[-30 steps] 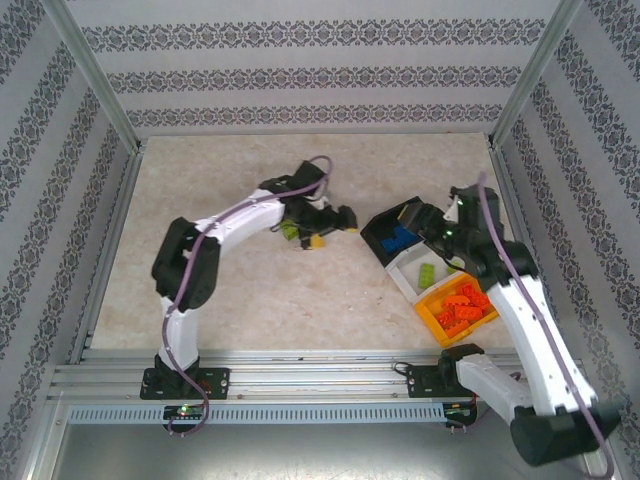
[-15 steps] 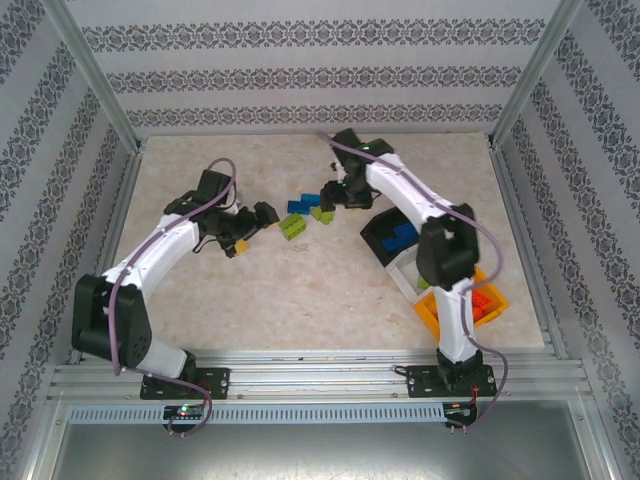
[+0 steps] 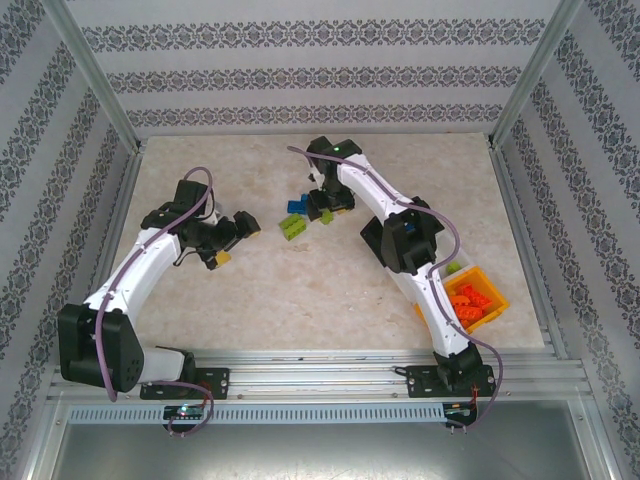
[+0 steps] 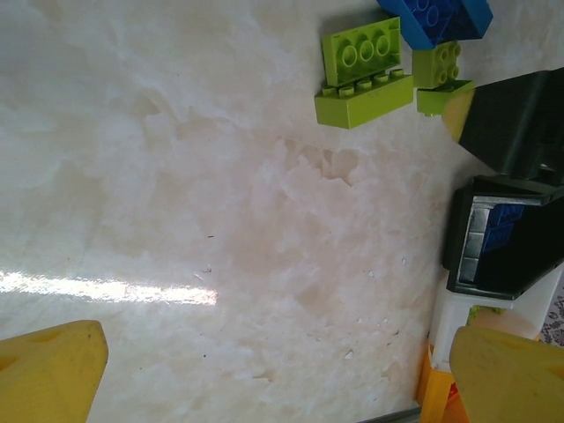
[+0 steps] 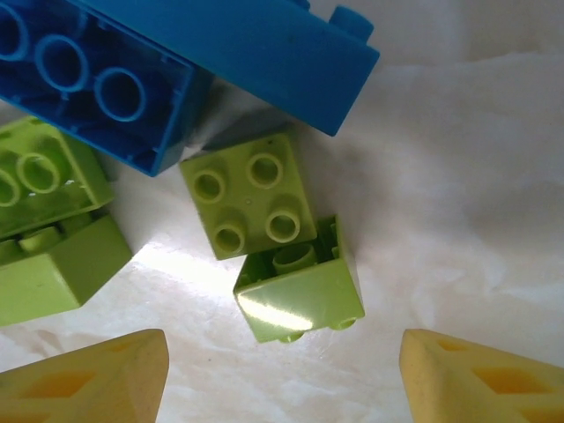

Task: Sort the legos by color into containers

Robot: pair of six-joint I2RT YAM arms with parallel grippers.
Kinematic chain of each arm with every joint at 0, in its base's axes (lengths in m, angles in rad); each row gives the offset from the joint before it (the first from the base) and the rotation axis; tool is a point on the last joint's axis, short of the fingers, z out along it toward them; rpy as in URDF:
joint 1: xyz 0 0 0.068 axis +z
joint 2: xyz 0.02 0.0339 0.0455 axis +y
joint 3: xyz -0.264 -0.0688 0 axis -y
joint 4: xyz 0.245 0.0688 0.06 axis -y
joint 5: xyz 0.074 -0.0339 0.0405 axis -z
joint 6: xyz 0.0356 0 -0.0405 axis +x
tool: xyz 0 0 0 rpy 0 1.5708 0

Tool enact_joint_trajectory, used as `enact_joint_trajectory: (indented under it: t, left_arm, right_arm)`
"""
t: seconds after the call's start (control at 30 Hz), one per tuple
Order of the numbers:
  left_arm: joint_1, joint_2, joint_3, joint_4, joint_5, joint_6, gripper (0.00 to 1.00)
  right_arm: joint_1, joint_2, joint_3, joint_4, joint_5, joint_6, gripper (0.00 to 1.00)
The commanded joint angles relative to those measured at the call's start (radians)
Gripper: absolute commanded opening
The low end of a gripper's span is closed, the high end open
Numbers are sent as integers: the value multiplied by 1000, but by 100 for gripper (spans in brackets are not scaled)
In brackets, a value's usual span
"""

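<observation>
- Now, nearest on the right, the orange-yellow bin (image 3: 480, 271) holds a heap of orange-red bricks (image 3: 467, 303). The right arm's elbow lies across the other two bins in the top view, whereas a second ago that arm was working over them.
- The left wrist view supplies what the elbow covers: the black bin (image 4: 458, 247) with blue bricks inside, and the white bin (image 4: 454, 330) touching it, a bit of green in it.
- Mid-table on the left, the left gripper (image 3: 236, 238) has backed away leftward from the loose bricks it stood over a second ago. Its fingers are spread wide, with nothing between them and bare table below.
- Farther off, near the centre, the loose legos (image 3: 297, 215) lie in one cluster: two blue bricks (image 5: 220, 53), two long lime green bricks (image 4: 363, 75) and two small lime green bricks (image 5: 249, 204).
- Farthest, the right gripper (image 3: 322, 205) has swung out to hover over that cluster. Its wrist view shows the fingertips (image 5: 88, 379) parted and grasping nothing, with one small green brick on its side just ahead. The top view is too coarse for that.
- The arms seem to have traded places. A green pick for the white bin looks likely, with few bricks left to sort.
</observation>
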Motion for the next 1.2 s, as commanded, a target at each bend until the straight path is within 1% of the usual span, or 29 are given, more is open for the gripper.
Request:
enact_joint_trajectory:
  t: [0.0,0.13,0.2,0.27,0.43,0.47,0.63,0.73,0.83,1.0,1.07,1.17]
  left_arm:
    - [15,-19,-20,-48,-5,14,100]
    - [17,-13,-16,-51,4,2,100]
    - [16,-14,-4,-66,7,4,100]
    - [16,-12,12,-89,1,21,100]
    - [20,14,34,-113,13,45,100]
    - [20,14,34,-106,14,44,100]
    - [19,25,27,-56,19,43,100]
    - [13,64,33,-11,40,41,100]
    - [-10,126,72,21,43,51,100]
    - [-68,282,199,25,32,83,100]
    - [-88,347,249,24,38,92,100]
    - [-114,436,319,34,64,93,100]
  right_arm:
    - [3,20,-19,-14,-4,-20,69]
    - [18,24,-44,35,17,-33,62]
    - [17,33,-37,51,27,-24,56]
    - [18,35,-32,66,35,-13,46]
    - [20,-7,-61,74,48,4,32]
    - [21,-31,-81,78,53,6,30]
    - [6,-211,-207,97,74,42,31]
    - [-21,-355,-325,96,79,65,32]
    - [-72,-522,-500,90,94,98,32]
    - [-208,-846,-891,107,125,186,33]
    - [-261,-953,-1033,114,137,212,33]
    - [-328,-1060,-1194,132,129,236,34]
